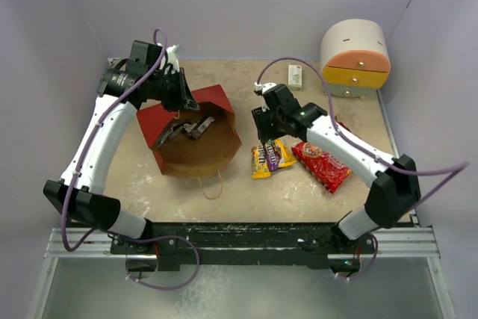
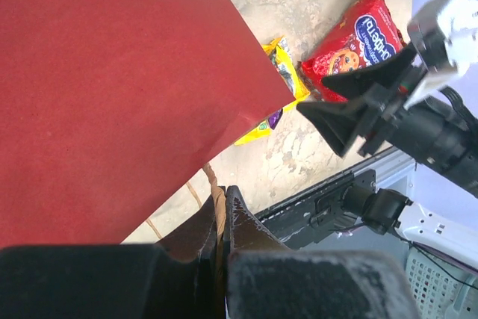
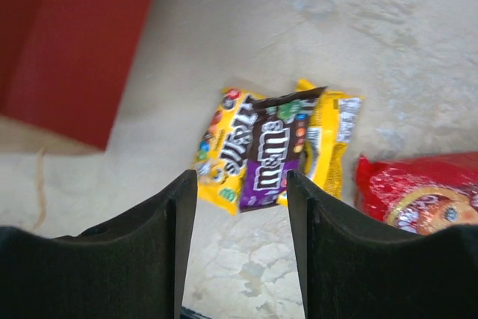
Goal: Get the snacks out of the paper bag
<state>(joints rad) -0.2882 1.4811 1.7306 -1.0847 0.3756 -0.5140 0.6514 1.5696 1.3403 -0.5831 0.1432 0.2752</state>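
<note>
The red paper bag [image 1: 196, 140] lies tilted with its brown mouth open towards the near side. Several dark and silver candy bars [image 1: 187, 128] lie inside it. My left gripper [image 1: 181, 98] is at the bag's far rim, and in the left wrist view [image 2: 221, 192] it is shut on a tan string handle of the bag [image 2: 112, 87]. My right gripper [image 1: 265, 140] is open and empty well above the yellow and dark brown candy packets [image 1: 270, 158] on the table. They show beyond its fingertips [image 3: 240, 184] in the right wrist view [image 3: 272, 151]. The red crisp packet [image 1: 321, 166] lies to their right.
A white round-topped mini chest [image 1: 356, 57] with orange and yellow drawers stands at the back right. A small white box [image 1: 295, 75] lies beside it. The bag's other string handle [image 1: 211, 184] lies on the table by its mouth. A black rail [image 1: 261, 237] runs along the near edge.
</note>
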